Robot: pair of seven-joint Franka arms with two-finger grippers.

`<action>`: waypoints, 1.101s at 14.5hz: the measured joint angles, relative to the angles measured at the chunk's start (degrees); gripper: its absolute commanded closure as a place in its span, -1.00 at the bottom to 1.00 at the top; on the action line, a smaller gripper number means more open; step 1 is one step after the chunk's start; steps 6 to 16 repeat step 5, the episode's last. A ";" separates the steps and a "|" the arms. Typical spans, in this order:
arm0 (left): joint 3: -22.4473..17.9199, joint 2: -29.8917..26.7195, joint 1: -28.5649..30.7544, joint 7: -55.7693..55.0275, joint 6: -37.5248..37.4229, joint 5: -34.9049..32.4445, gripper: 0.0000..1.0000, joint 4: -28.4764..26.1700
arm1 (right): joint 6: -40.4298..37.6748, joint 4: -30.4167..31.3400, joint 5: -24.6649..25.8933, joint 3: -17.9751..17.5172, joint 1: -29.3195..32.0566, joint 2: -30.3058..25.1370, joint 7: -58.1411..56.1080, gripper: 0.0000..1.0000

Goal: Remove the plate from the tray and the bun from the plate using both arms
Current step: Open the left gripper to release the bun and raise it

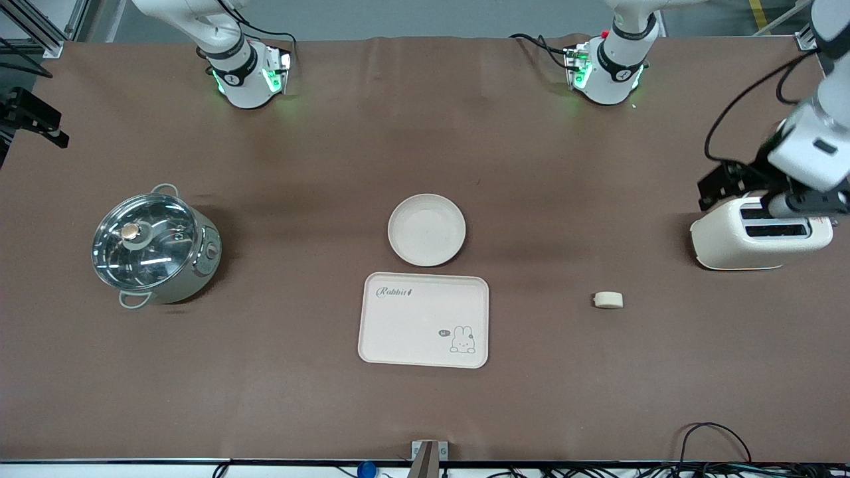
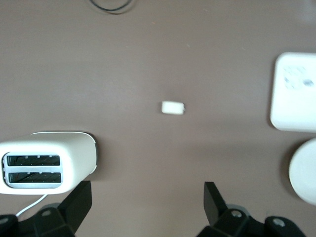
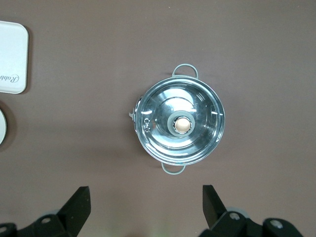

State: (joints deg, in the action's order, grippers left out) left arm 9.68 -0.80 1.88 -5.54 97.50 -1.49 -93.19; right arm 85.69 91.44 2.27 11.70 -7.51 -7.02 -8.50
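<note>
Filling nearly the whole front frame with the brown table (image 1: 305,153). Rising out of the frame's upper edge with the right arm (image 1: 232,63), its base glowing green in the upper part of the frame. Hanging the right gripper (image 3: 145,197) over the steel pot (image 1: 156,245), fingers spread wide and gripping nothing. Coming in at the frame's edge at the left arm's end with the left arm (image 1: 813,143), base likewise glowing green at the top. Hovering the left gripper (image 2: 148,193) over the table just beside the cream toaster (image 1: 760,239), fingers parted and empty. Sitting mid-height in the frame toward the right arm's end: the pot, its glass lid on. Sitting mid-height at the left arm's end: the toaster, slots facing up. Lying in the lower centre of the frame: the rectangular tray (image 1: 398,332) with the rabbit drawing, bare. Resting on the table at the frame's centre, just above the tray in the frame and apart from it by a narrow gap: the plate (image 1: 426,230), holding nothing. Lying on the table lower in the frame than the toaster, between tray and toaster, well apart from the plate: the bun (image 1: 608,300).
</note>
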 measured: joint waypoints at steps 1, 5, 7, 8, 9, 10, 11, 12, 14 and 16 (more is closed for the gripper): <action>-1.68 -2.41 -2.09 1.00 -0.18 0.50 -1.00 -2.06 | 0.02 0.00 0.00 -0.01 -0.01 0.00 0.00 -1.00; -4.68 -8.33 -6.97 1.49 -2.60 0.73 -1.00 -5.83 | 0.03 0.00 0.00 -0.01 -0.02 0.00 0.00 -1.00; -4.68 -8.33 -6.97 1.49 -2.60 0.73 -1.00 -5.83 | 0.03 0.00 0.00 -0.01 -0.02 0.00 0.00 -1.00; -4.68 -8.33 -6.97 1.49 -2.60 0.73 -1.00 -5.83 | 0.03 0.00 0.00 -0.01 -0.02 0.00 0.00 -1.00; -4.68 -8.33 -6.97 1.49 -2.60 0.73 -1.00 -5.83 | 0.03 0.00 0.00 -0.01 -0.02 0.00 0.00 -1.00; -4.68 -8.33 -6.97 1.49 -2.60 0.73 -1.00 -5.83 | 0.03 0.00 0.00 -0.01 -0.02 0.00 0.00 -1.00; -4.68 -8.33 -6.97 1.49 -2.60 0.73 -1.00 -5.83 | 0.03 0.00 0.00 -0.01 -0.02 0.00 0.00 -1.00; -4.68 -8.33 -6.97 1.49 -2.60 0.73 -1.00 -5.83 | 0.03 0.00 0.00 -0.01 -0.02 0.00 0.00 -1.00; -4.68 -8.33 -6.97 1.49 -2.60 0.73 -1.00 -5.83 | 0.03 0.00 0.00 -0.01 -0.02 0.00 0.00 -1.00; -4.68 -8.33 -6.97 1.49 -2.60 0.73 -1.00 -5.83 | 0.03 0.00 0.00 -0.01 -0.02 0.00 0.00 -1.00</action>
